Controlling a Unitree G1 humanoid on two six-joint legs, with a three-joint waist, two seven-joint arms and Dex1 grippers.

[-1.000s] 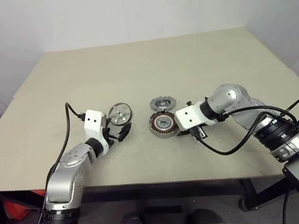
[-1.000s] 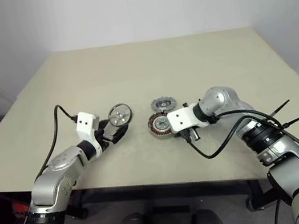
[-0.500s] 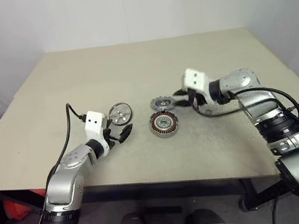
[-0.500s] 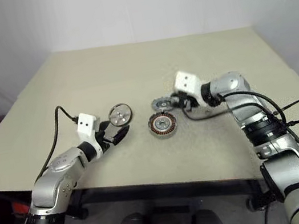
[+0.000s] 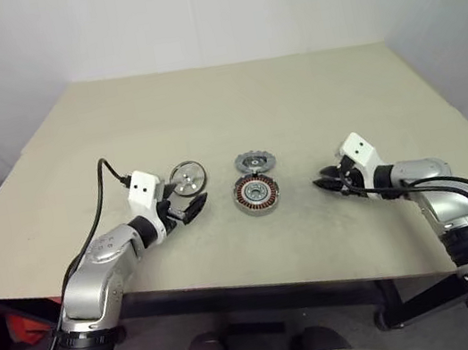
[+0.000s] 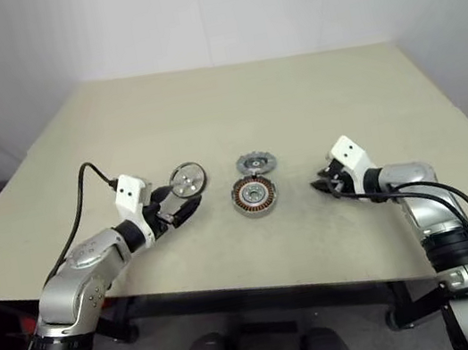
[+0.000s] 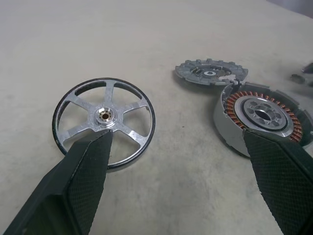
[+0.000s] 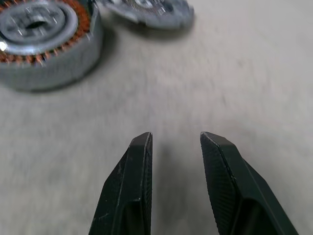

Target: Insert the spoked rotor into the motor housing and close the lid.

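The spoked rotor (image 5: 187, 179) lies flat on the table, a thin ring with silver spokes and a small hub (image 7: 104, 122). Right of it sits the motor housing (image 5: 257, 193) with its copper windings showing (image 7: 261, 117). The grey notched lid (image 5: 255, 163) lies just behind the housing. My left gripper (image 5: 190, 208) is open just in front of the rotor, touching nothing, its fingers (image 7: 83, 186) spread wide. To the right of the housing and well apart from it, my right gripper (image 5: 322, 183) points at it. Its fingers (image 8: 137, 166) stand a little apart with nothing between them.
The parts lie near the front of a wide beige table (image 5: 204, 108), whose front edge runs just below both grippers. White walls stand behind and to the right. Black cables trail from both wrists.
My right gripper left the housing's side, passed near the lid, then swung out to the right and rolled over. The left gripper and all three parts stayed put.
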